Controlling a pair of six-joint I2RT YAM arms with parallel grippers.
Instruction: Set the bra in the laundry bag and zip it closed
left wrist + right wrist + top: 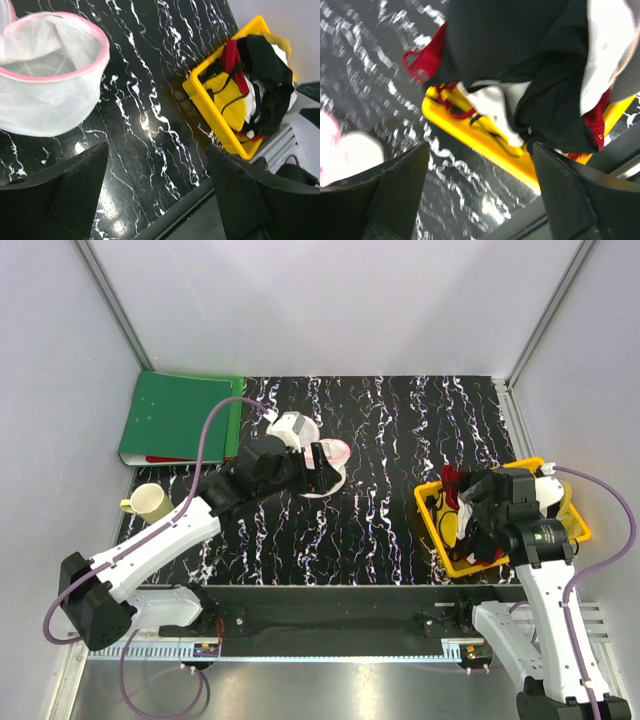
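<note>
The laundry bag (50, 75) is a white mesh drum with a pink rim. It lies on the black marbled table with its mouth open, and also shows in the top view (338, 453). My left gripper (157, 200) is open and empty, just beside the bag in the top view (322, 470). The bra (520, 50) is black fabric piled with white and red clothes in the yellow basket (485, 145), and also shows in the left wrist view (267, 75). My right gripper (480, 200) is open and empty, hovering over the basket's left rim (478, 535).
The yellow basket (430, 520) stands at the right of the table. A green folder (180, 418) lies at the back left, with a beige cup (152, 503) in front of it. White walls close in the sides and back.
</note>
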